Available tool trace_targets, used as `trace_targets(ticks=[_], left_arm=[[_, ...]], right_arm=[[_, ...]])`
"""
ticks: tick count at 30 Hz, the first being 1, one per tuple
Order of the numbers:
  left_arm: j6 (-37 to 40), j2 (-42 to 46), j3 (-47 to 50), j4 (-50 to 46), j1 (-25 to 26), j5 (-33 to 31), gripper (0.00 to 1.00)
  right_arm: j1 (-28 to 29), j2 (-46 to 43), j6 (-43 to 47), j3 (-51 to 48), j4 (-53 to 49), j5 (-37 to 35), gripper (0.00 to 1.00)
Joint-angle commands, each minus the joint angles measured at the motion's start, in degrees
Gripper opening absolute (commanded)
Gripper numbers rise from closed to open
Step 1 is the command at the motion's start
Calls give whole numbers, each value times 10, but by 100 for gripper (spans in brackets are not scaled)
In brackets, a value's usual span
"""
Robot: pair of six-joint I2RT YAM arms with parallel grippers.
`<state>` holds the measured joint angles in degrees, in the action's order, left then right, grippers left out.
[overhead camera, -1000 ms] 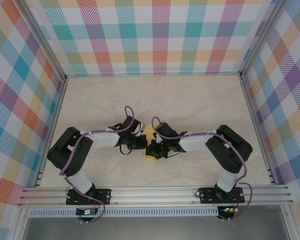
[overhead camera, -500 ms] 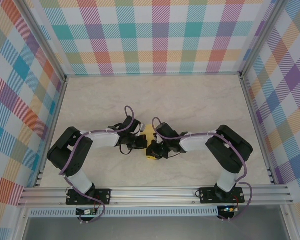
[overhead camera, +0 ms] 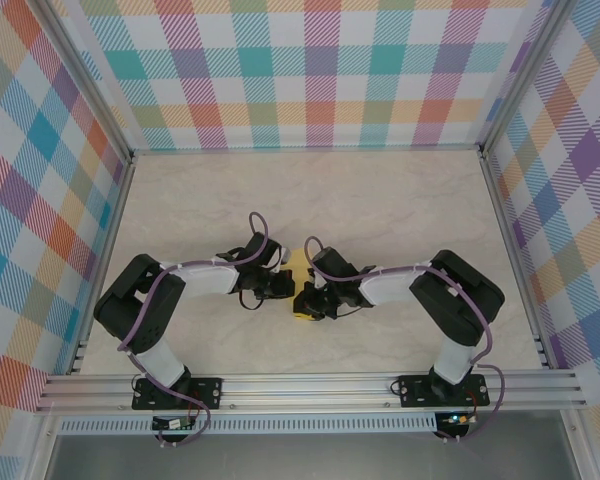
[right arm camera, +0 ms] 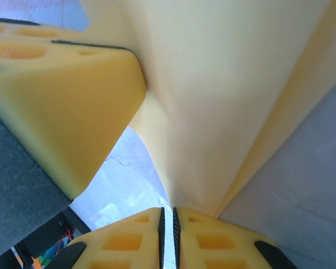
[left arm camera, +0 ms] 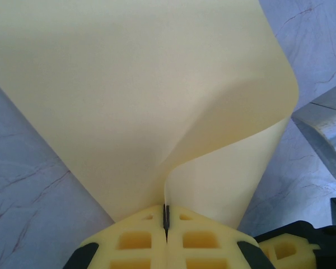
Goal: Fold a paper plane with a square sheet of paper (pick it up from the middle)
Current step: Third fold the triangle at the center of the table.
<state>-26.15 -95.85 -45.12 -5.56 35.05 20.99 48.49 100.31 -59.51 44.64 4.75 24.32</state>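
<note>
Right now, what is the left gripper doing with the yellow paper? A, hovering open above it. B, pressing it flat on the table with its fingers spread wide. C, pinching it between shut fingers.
C: in the left wrist view the left gripper has its fingers shut together, and the yellow paper sheet rises out of the slit between them and curls over.

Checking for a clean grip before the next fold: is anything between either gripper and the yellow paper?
Nothing visible does. The left gripper is shut directly on the square sheet of paper; the right gripper meets its fold, though an actual pinch is unclear.
</note>
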Motion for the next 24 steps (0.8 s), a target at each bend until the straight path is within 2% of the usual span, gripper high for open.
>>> trace_targets(ticks=[1,8,17,24], left_arm=[[1,4,20,-19,-4,-22,0],[-4,17,23,-12,-4,-15,0],[-11,42,26,-2,-4,-17,1],[-11,20,30,6,-4,-15,1]], right_arm=[[1,-43,10,-3,-38,-30,15],[-35,-64,21,8,-67,-69,17],[-42,-41,23,31,-56,-42,17],[-35,-36,32,32,-35,-1,17]])
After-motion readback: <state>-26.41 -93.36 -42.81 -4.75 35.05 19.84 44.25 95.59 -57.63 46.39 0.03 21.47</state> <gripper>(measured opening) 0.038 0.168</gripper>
